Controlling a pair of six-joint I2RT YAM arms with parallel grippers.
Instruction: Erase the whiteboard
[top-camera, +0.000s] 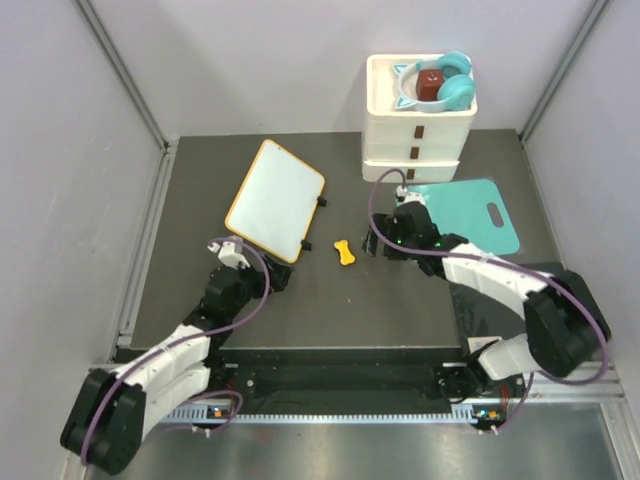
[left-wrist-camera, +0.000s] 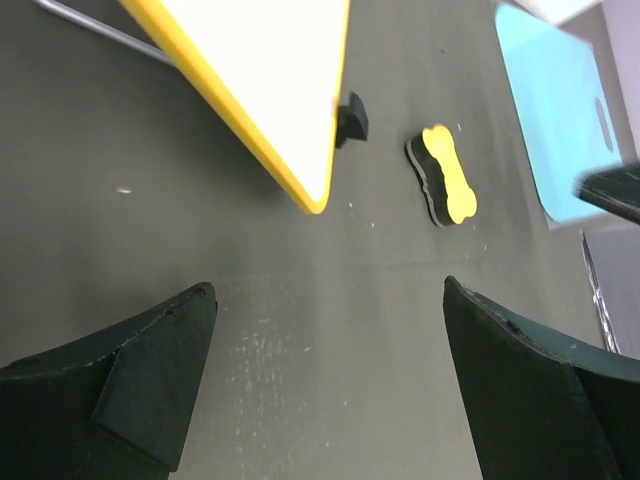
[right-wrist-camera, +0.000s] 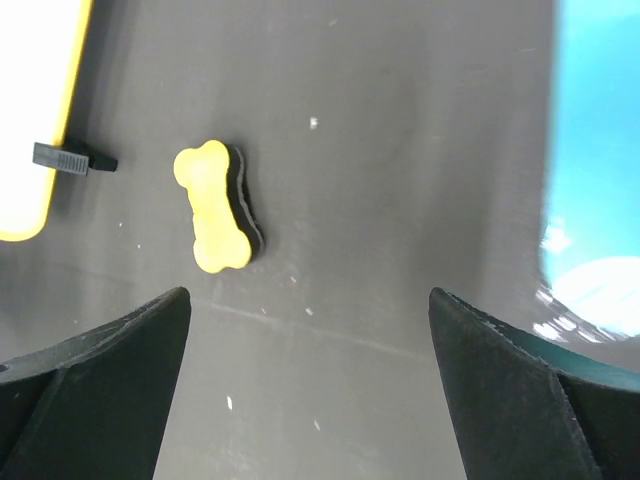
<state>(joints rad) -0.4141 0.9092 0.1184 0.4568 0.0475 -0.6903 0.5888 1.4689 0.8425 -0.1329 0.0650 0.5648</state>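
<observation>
The whiteboard (top-camera: 275, 200) lies tilted on the dark table at back left; its white face is blank inside an orange-yellow frame. It also shows in the left wrist view (left-wrist-camera: 260, 70) and at the left edge of the right wrist view (right-wrist-camera: 35, 100). A yellow bone-shaped eraser (top-camera: 344, 251) with a black underside lies just right of the board's near corner (left-wrist-camera: 445, 175) (right-wrist-camera: 215, 205). My left gripper (top-camera: 272, 276) (left-wrist-camera: 330, 290) is open and empty, just near of the board's near corner. My right gripper (top-camera: 376, 243) (right-wrist-camera: 308, 295) is open and empty, just right of the eraser.
A teal cutting board (top-camera: 470, 215) with a handle hole lies at the right (left-wrist-camera: 560, 110) (right-wrist-camera: 595, 150). A stack of white bins (top-camera: 415, 135) stands at the back, with teal headphones (top-camera: 450, 85) and a brown object in the top one.
</observation>
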